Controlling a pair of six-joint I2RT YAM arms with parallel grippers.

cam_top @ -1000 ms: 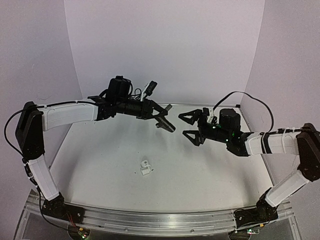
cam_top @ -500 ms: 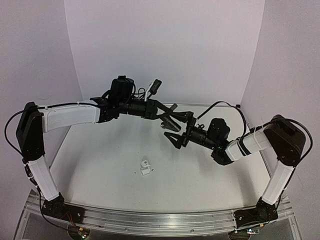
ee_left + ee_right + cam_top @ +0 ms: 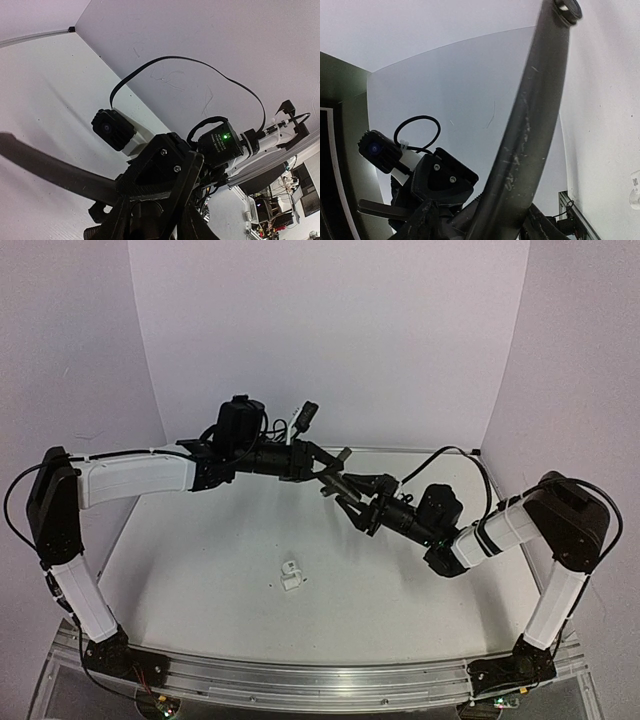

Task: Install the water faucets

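The thin black spout [image 3: 341, 454] hangs in mid-air over the table's middle, with my left gripper [image 3: 328, 475] shut on it. My right gripper [image 3: 352, 502] meets it from the right, a finger on either side of the spout's lower end; whether they press on it does not show. In the right wrist view the spout [image 3: 530, 125] runs up from between my right gripper [image 3: 490, 225] as a thick scratched bar. In the left wrist view the spout [image 3: 50, 165] crosses as a dark bar from my left gripper [image 3: 150, 220]. The white fitting [image 3: 291, 576] lies alone on the table.
The white table [image 3: 200, 570] is walled in by pale panels at the back and both sides. The left wrist camera [image 3: 375, 148] and the right wrist camera [image 3: 112, 129] face each other closely. An aluminium rail [image 3: 320, 680] runs along the near edge.
My right arm has swung left from the right side to the spout, and its jaws have narrowed around it. The left arm holds its place with the spout.
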